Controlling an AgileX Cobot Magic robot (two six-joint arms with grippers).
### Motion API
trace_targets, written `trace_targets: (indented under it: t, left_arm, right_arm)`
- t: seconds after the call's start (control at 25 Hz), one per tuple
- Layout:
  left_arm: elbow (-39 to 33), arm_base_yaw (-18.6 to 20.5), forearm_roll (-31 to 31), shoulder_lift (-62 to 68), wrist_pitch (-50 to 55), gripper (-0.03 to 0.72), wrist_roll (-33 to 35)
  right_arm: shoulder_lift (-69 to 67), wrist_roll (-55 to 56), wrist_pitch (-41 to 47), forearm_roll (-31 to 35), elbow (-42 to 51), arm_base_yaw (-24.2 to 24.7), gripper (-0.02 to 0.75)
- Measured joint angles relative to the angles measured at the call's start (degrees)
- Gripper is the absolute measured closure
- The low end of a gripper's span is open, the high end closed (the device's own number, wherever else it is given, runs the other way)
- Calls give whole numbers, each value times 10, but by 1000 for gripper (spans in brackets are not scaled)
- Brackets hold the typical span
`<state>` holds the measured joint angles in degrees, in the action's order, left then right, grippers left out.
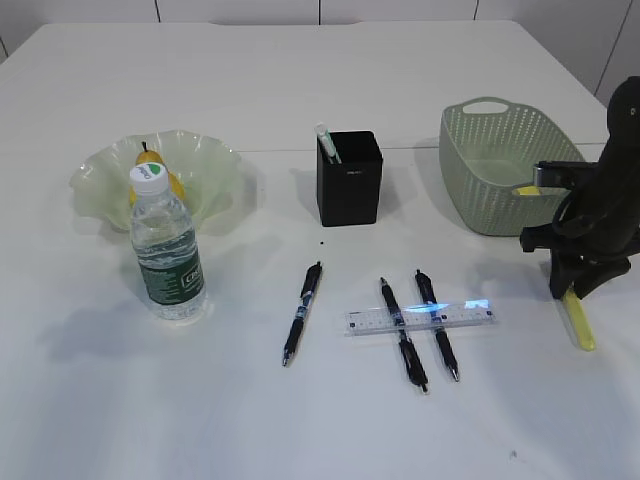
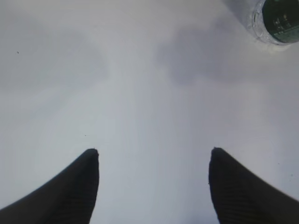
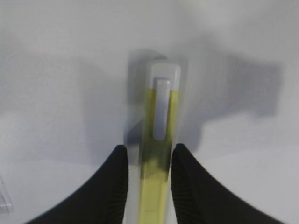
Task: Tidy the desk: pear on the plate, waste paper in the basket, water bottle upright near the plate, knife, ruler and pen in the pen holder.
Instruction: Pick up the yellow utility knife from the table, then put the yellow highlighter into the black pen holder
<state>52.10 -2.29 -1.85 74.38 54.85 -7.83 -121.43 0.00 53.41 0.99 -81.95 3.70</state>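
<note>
The yellow knife [image 3: 156,140] with a grey slider lies on the desk [image 1: 300,70] at the right. My right gripper [image 3: 149,147] straddles it; the right finger touches it and a thin pale sliver shows at the left finger. The exterior view has this gripper [image 1: 572,290] over the knife [image 1: 580,325]. My left gripper [image 2: 154,151] is open over bare desk, near the water bottle [image 2: 279,21]. The bottle [image 1: 168,255] stands upright before the plate [image 1: 100,180], which holds the pear [image 1: 150,160]. The ruler [image 1: 420,318] lies across two pens [image 1: 403,335]; a third pen [image 1: 302,312] lies left.
The black pen holder [image 1: 349,178] stands mid-desk with a pale green and white item in it. The green basket [image 1: 505,160] sits just behind my right arm. A small yellow bit shows at its right wall; I cannot tell what it is.
</note>
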Motion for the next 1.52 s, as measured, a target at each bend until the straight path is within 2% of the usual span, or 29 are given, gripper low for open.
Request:
trace_targets:
  t: [0.24,0.52,0.84,1.04,1.32,1.52]
  left_arm:
    - [0,0,0,0,0,171,0]
    - [0,0,0,0,0,171,0]
    - [0,0,0,0,0,171,0]
    - [0,0,0,0,0,171,0]
    - [0,0,0,0,0,171,0]
    - [0,0,0,0,0,171,0]
  right_arm:
    - [0,0,0,0,0,0,615]
    - [9,-8,5,0,0,0,618]
    - [100,-25,31,5,1,-7,618]
    - [169,-51,27,24,36,-55,617]
    - [263,-88,-50,39,117,-135,617]
    - [283,-148,-155,128,129,-155,617]
